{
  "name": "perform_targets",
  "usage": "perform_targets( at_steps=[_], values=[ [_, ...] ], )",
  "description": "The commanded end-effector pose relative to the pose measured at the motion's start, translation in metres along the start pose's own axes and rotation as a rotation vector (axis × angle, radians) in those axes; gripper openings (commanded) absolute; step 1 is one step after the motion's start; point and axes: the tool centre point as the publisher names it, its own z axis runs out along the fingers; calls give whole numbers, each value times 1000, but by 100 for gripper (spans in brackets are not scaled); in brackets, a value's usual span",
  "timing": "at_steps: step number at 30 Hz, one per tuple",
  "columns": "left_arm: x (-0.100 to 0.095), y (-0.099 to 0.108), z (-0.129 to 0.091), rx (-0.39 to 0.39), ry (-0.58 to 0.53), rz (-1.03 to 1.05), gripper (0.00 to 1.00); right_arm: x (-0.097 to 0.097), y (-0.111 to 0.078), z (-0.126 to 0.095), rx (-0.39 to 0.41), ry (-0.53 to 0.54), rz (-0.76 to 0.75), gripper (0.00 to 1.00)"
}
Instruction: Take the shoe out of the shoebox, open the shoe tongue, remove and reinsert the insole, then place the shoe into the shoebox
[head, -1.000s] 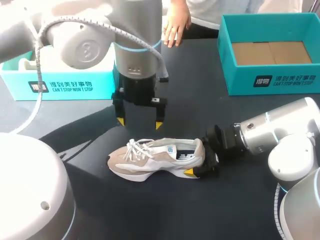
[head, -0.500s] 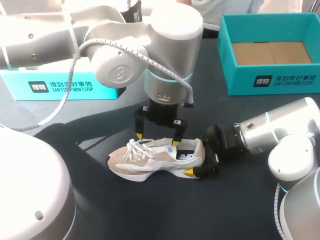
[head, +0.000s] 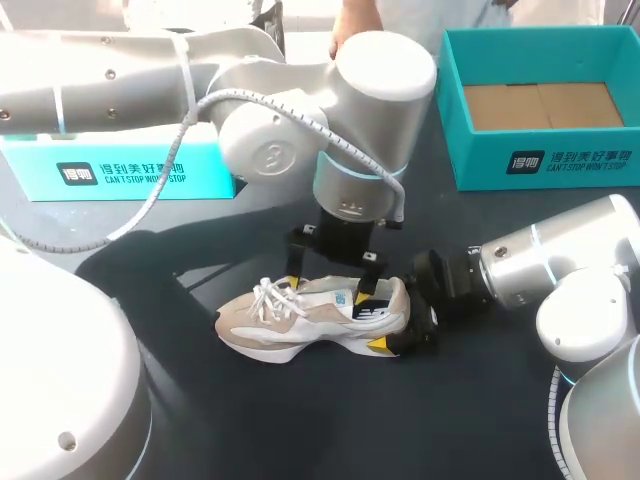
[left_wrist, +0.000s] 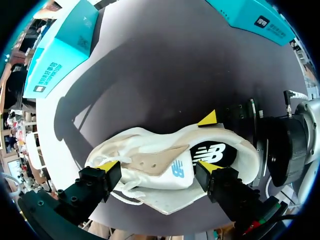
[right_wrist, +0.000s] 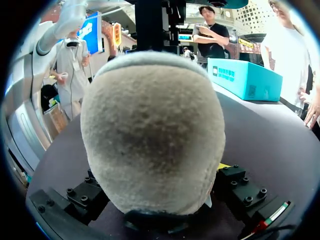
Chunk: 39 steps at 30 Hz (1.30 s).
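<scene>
Right wrist view, shoe (right_wrist: 152, 135) heel between right pincer's fingers; left wrist view, left pincer (left_wrist: 156, 166) spread wide astride shoe.

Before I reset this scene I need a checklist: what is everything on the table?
shoe: 1, beige and white, upright on its sole mid-table.
shoebox: 1, teal, open, far right, nothing inside.
second box: 1, teal, far left, partly behind the left arm.
table: 1, dark.
left gripper: 1, yellow-tipped, open, over the shoe's tongue, one tip by the laces, one at the opening.
right gripper: 1, yellow-tipped, around the shoe's heel.
</scene>
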Motion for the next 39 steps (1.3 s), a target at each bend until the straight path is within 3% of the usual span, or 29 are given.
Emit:
perform_targets(
  at_steps=[1,11,27,39],
  values=[
    [11,-4,5,-4,-19,1,100,-5,-3,6,7,-1,1,0],
    [20,-5,14,-7,-55,8,100,-5,-3,6,7,-1,1,0],
    [5,5,22,12,-186,-50,100,-5,-3,6,7,-1,1,0],
    [-24,9,22,3,-235,-133,100,-5,-3,6,7,-1,1,0]
  ],
)
